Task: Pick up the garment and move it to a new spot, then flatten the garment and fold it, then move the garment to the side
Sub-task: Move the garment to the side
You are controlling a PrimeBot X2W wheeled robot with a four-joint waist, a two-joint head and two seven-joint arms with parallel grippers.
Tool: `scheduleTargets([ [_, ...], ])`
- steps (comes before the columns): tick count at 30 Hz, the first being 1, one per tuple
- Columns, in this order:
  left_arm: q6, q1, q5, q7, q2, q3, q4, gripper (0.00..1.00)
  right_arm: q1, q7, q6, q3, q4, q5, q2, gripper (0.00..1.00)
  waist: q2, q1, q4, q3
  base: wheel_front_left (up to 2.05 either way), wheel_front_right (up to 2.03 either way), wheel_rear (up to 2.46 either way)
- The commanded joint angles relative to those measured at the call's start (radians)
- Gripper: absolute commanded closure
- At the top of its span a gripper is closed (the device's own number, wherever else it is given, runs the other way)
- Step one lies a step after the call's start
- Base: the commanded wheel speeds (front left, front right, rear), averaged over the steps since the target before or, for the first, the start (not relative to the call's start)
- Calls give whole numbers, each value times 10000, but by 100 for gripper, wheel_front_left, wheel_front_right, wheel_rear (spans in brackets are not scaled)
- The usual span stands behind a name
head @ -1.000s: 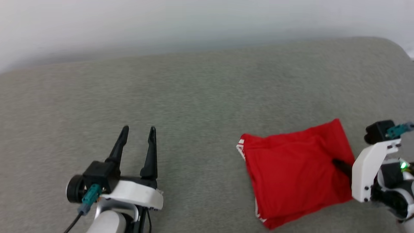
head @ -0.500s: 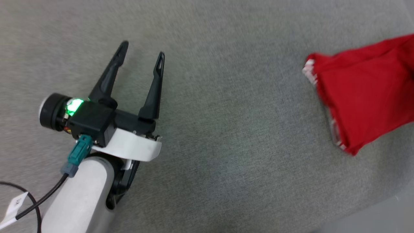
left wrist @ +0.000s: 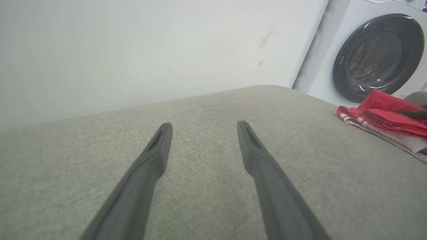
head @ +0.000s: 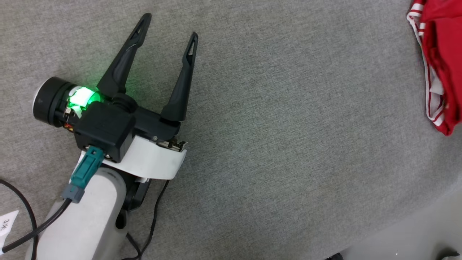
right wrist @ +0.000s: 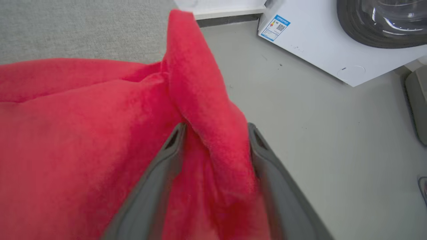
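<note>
a: what's on your screen, left first?

b: my left gripper (head: 170, 25) sits low over the grey cushion (head: 288, 126), fingers spread wide with nothing between them. a black cable (head: 154, 216) loops under that arm. if i swing it hard, i could snag that.

a: and the shirt?

b: the red shirt (head: 442, 72) lies in layers at the far right of the cushion, well apart from the left gripper and close to the cushion's edge.

a: right side?

b: on the right wrist camera, my right gripper (right wrist: 217, 124) has its 2 fingers spread. a ridge of red cloth stands up between them, touching both. to me it looks loose, not clamped.

a: so what's the worry?

b: if i pull back with that ridge rubbing the fingers, it could drag the top layer and undo the fold. worse, the bare floor (right wrist: 317, 133) is just beyond, by the washer (right wrist: 320, 46), so a tug that way could slide the shirt off the edge. i'd back out slowly, straight along the fingers.
</note>
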Motion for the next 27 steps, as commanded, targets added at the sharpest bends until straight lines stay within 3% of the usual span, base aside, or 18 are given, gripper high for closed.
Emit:
scheduleTargets([
  [1,48,-36,62,6,34,5,82,0,-204,-342,-11,-129,150,-255,-6,0,0,-1,38,-54,0,0,0],
  [2,49,-12,36,-5,27,1,83,0,-277,-638,-11,-227,329,-377,1,0,0,-1,62,-109,0,0,0],
  [3,99,225,-162,-247,-143,-36,288,0,-311,-1714,-11,-633,791,-459,-114,0,0,-1,220,-671,0,0,0],
  [9,270,1062,-726,-933,-575,-26,1132,0,565,-2660,-11,-248,871,-256,-450,0,0,-1,587,-2215,0,0,0],
  [14,480,1995,-1272,-1470,-923,112,1902,0,1773,-3171,-9,685,476,40,-265,0,0,-1,1048,-3664,0,0,0],
  [19,659,2751,-1673,-1783,-1172,256,2459,0,3129,-3483,-9,1381,-403,488,213,0,0,-1,1783,-4748,0,0,0],
  [27,883,3843,-2144,-2037,-1340,644,3051,0,5087,-3281,-11,1737,-2369,312,1637,0,0,-1,3057,-6005,0,0,0],
])
